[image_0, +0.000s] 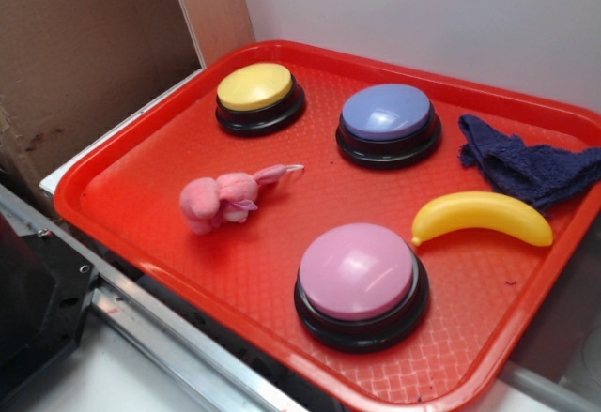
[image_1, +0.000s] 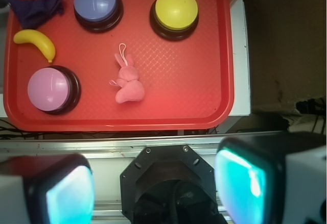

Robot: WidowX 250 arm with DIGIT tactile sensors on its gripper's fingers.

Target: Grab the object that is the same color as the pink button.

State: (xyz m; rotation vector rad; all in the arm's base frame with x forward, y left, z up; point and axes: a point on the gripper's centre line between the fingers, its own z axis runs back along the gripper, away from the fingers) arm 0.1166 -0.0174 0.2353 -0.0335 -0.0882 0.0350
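Note:
The object, a small fuzzy pink plush animal [image_0: 221, 201] [image_1: 128, 83] with long ears and a thin loop, lies on its side on the red tray [image_0: 131, 163] [image_1: 204, 96], left of centre in the exterior view. The pink button [image_0: 360, 279] [image_1: 51, 89], a glossy pink-lilac dome on a black base, stands near the tray's front edge. My gripper [image_1: 156, 191] shows only in the wrist view, high above the robot base and off the tray. It is open, with nothing between its two teal pads [image_1: 245, 185].
A yellow dome button [image_0: 258, 95] [image_1: 175, 13] and a blue-purple dome button [image_0: 388, 121] [image_1: 97, 4] stand at the tray's back. A yellow banana [image_0: 484, 217] [image_1: 36, 42] and a dark blue cloth [image_0: 526, 163] [image_1: 37, 7] lie at the right. A metal rail [image_0: 178, 337] borders the tray's front.

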